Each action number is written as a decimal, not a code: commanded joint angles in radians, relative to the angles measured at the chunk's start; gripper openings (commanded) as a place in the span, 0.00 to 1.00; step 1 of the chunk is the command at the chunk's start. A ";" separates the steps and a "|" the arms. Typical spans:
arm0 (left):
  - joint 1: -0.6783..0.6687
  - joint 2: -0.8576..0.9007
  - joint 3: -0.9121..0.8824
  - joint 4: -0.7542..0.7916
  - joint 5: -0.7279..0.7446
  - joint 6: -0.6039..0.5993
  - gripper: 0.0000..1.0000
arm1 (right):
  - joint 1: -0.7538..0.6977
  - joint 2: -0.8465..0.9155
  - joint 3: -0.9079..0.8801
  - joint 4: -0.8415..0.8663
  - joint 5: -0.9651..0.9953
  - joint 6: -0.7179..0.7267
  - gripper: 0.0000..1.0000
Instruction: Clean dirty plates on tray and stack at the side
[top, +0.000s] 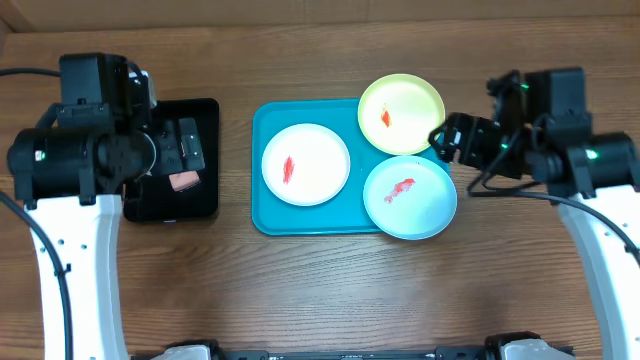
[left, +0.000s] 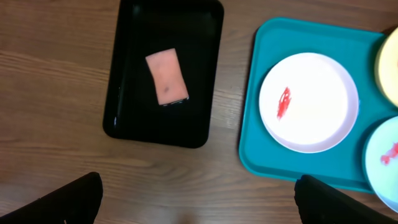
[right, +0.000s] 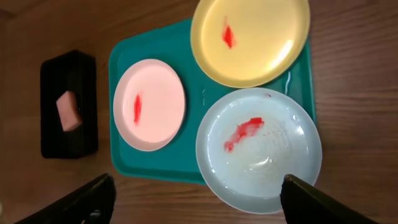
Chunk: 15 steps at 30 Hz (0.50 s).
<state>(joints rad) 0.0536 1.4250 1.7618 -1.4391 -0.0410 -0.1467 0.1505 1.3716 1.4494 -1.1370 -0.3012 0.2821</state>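
Black glossy plastic forms the small tray (top: 172, 160) at far left, a shallow rectangle with rounded corners that keeps the sponge (left: 166, 76), a soft pink block, parked where an arm can reach it. The left gripper (left: 199, 186) hangs over that side with its jaws spread wide and nothing between them, likely poised to drop for the sponge. Wood-grain table (top: 320, 290) shows in the gap before the turquoise tray (top: 262, 215), smooth plastic with a raised rim that gathers the dirty ware in one place. All three plates are round, shallow and smooth, and each carries a red smear, so none looks cleaned or stacked yet. The white plate (top: 305, 165) lies flat and wholly inside the tray's left half. To its right, the yellow plate (top: 401, 113) overhangs the far right corner, and the blue plate (top: 410, 197) spills over the near right rim, its surface looking wet and shiny in the right wrist view. The right gripper (right: 198, 186) hovers just beside these two, jaws well apart and gripping nothing, seemingly lined up to take the blue plate by its overhanging edge.
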 joint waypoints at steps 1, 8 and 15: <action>-0.002 0.019 0.027 0.019 -0.018 0.008 1.00 | 0.085 0.045 0.035 0.007 0.079 0.008 0.84; -0.002 0.028 0.027 0.049 -0.002 0.009 1.00 | 0.229 0.178 0.035 0.089 0.127 0.041 0.75; -0.002 0.028 0.027 0.057 -0.003 0.008 1.00 | 0.282 0.315 0.035 0.199 0.153 0.066 0.55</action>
<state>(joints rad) 0.0536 1.4517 1.7618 -1.3872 -0.0422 -0.1471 0.4240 1.6524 1.4605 -0.9642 -0.1753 0.3347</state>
